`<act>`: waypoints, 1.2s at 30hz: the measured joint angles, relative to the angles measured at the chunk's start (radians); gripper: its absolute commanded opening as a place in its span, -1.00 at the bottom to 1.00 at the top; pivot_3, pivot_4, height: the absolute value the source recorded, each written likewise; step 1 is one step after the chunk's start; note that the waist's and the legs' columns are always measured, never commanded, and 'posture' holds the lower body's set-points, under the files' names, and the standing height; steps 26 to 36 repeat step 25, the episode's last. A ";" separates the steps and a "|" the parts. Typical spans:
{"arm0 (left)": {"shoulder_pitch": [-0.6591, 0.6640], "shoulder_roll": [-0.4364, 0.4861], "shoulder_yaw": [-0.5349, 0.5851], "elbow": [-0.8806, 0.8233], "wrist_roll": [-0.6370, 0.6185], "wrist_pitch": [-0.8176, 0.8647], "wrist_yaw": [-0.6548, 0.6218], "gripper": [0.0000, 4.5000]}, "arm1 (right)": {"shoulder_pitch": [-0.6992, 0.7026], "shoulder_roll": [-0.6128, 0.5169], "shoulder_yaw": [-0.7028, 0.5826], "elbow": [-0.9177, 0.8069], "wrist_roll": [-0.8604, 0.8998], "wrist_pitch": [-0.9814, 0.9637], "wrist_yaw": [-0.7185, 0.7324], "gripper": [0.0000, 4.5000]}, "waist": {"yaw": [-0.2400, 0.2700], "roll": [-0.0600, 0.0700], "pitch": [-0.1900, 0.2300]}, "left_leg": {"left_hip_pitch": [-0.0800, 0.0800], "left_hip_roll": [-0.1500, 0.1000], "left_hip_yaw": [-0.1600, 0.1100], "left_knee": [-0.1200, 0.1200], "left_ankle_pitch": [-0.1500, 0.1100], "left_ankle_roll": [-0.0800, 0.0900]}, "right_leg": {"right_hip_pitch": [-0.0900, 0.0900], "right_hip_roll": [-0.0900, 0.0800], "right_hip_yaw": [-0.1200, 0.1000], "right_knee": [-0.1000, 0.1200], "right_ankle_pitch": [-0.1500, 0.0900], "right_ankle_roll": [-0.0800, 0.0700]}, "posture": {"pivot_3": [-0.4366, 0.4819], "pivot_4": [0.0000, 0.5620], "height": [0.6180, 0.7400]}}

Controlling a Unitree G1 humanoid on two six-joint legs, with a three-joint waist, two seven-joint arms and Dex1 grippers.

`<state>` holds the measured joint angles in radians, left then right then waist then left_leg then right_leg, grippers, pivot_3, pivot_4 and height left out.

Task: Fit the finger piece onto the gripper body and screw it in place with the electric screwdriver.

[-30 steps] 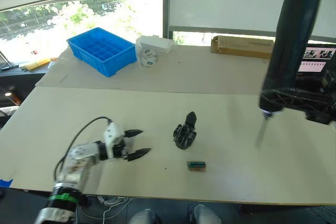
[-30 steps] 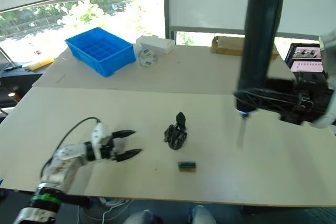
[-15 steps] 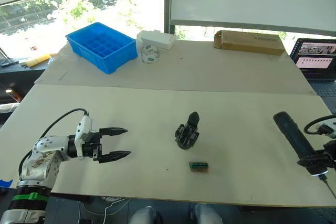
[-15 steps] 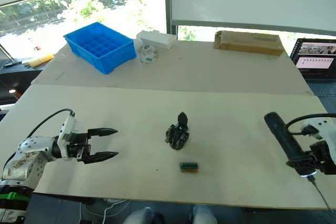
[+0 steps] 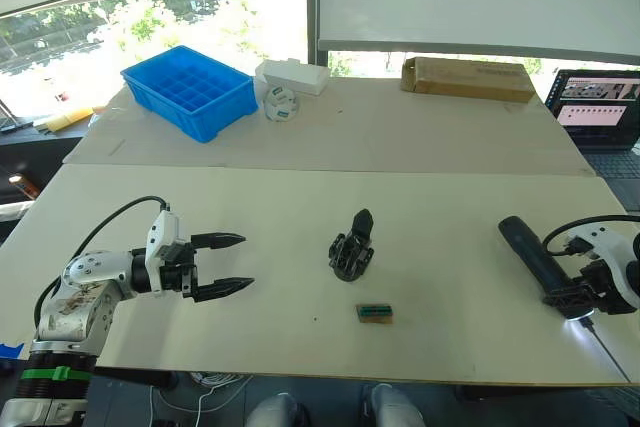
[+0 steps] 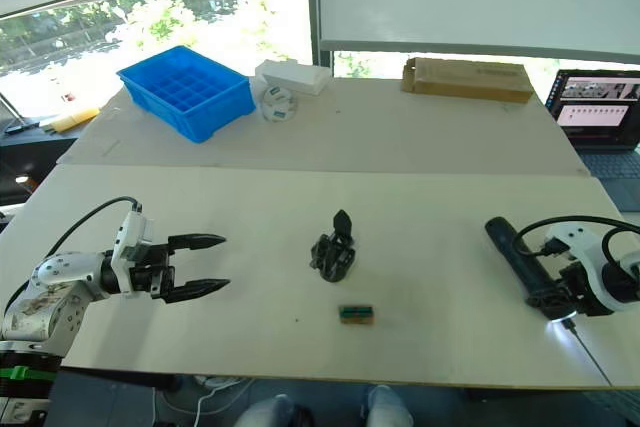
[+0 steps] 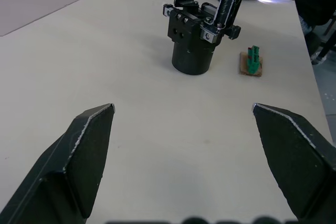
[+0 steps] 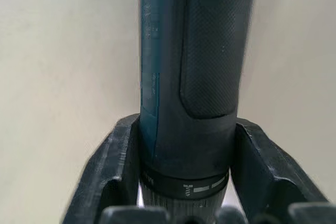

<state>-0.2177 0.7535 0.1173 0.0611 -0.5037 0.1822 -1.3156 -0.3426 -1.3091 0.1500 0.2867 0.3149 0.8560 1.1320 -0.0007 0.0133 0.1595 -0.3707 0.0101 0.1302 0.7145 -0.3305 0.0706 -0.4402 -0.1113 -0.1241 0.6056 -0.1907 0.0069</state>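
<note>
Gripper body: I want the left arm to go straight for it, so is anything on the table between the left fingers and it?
Nothing visible. Bare table lies between the open left gripper and the gripper body. The small green part sits beside the body, off that line.

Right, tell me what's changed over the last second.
The right gripper, shut on the electric screwdriver, swung it from upright in the air down to table level at the right edge. The open left gripper drew back slightly. The gripper body stayed put.
</note>
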 measured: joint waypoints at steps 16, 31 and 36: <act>-0.011 0.071 0.039 0.229 0.165 -0.231 0.049 1.00 | 0.385 0.323 -0.875 -0.441 0.201 -0.510 0.201 0.97 | 0.008 -0.004 0.000 | 0.004 0.003 0.004 0.000 0.000 -0.001 | 0.000 0.003 0.003 0.005 -0.001 -0.002 | -0.05 -0.47 1.00; -0.014 0.075 0.049 0.326 0.191 -0.293 0.065 1.00 | 0.490 0.466 -0.791 -0.637 0.240 -0.735 0.258 0.97 | 0.012 -0.010 0.001 | 0.005 0.003 0.005 0.002 0.000 -0.001 | 0.001 -0.002 0.003 0.005 0.003 -0.006 | -0.05 -0.47 1.00; -0.014 0.075 0.049 0.326 0.191 -0.293 0.065 1.00 | 0.490 0.466 -0.791 -0.637 0.240 -0.735 0.258 0.97 | 0.012 -0.010 0.001 | 0.005 0.003 0.005 0.002 0.000 -0.001 | 0.001 -0.002 0.003 0.005 0.003 -0.006 | -0.05 -0.47 1.00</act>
